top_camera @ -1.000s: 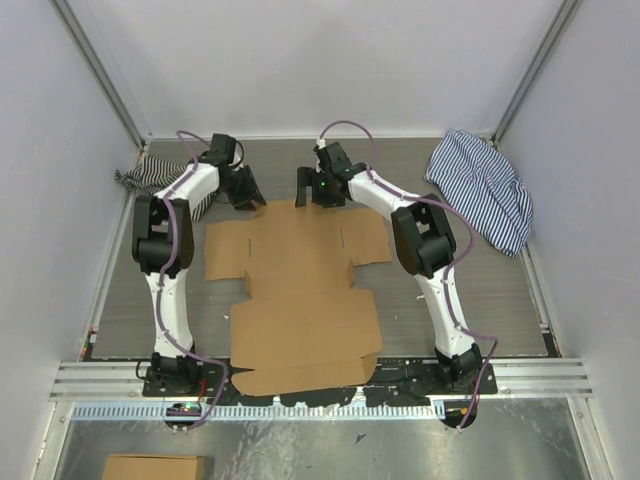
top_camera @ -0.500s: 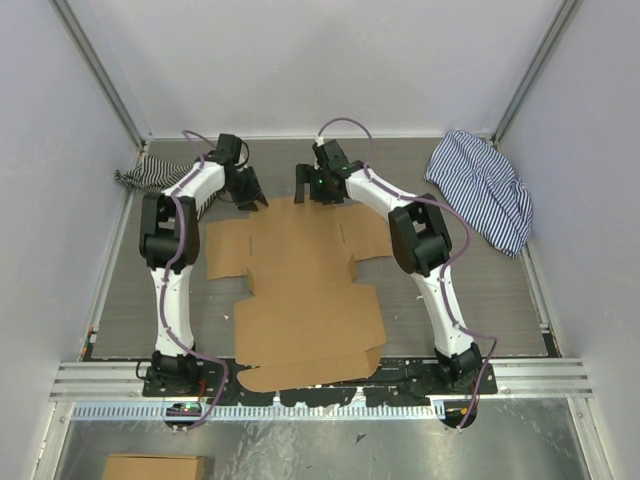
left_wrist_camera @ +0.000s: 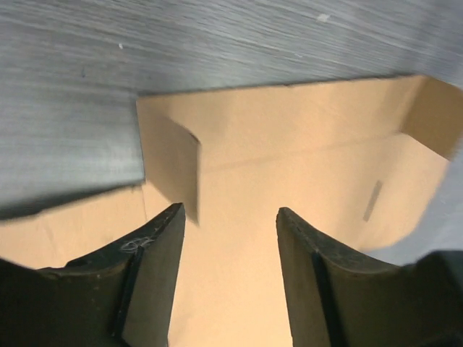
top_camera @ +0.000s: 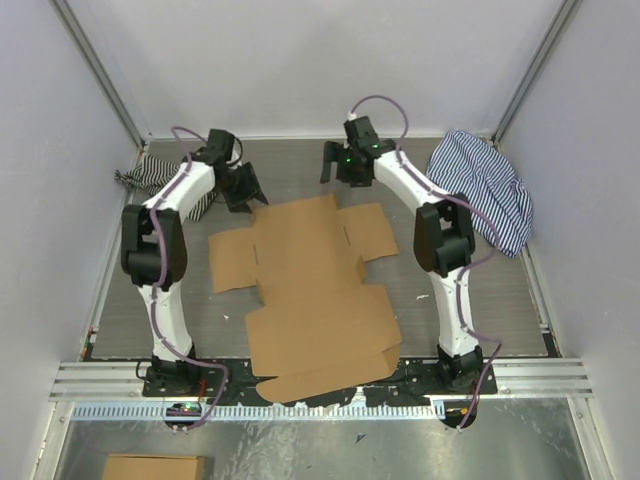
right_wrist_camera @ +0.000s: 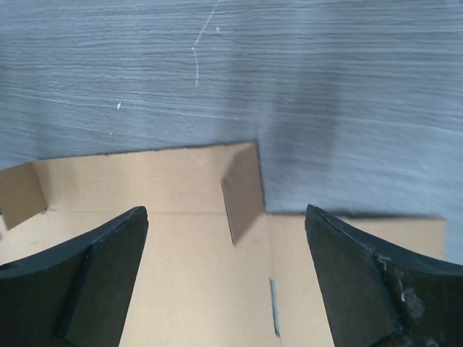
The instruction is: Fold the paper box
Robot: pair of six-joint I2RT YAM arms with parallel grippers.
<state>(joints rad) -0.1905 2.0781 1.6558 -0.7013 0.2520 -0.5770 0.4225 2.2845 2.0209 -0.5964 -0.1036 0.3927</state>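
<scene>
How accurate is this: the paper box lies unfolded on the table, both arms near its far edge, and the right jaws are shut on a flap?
Wrong on the right jaws: the right wrist view shows them wide open above the paper box, gripping nothing. The rest holds.

Grey wood-grain table [top_camera: 500,290], plain pale walls [top_camera: 300,60].
</scene>
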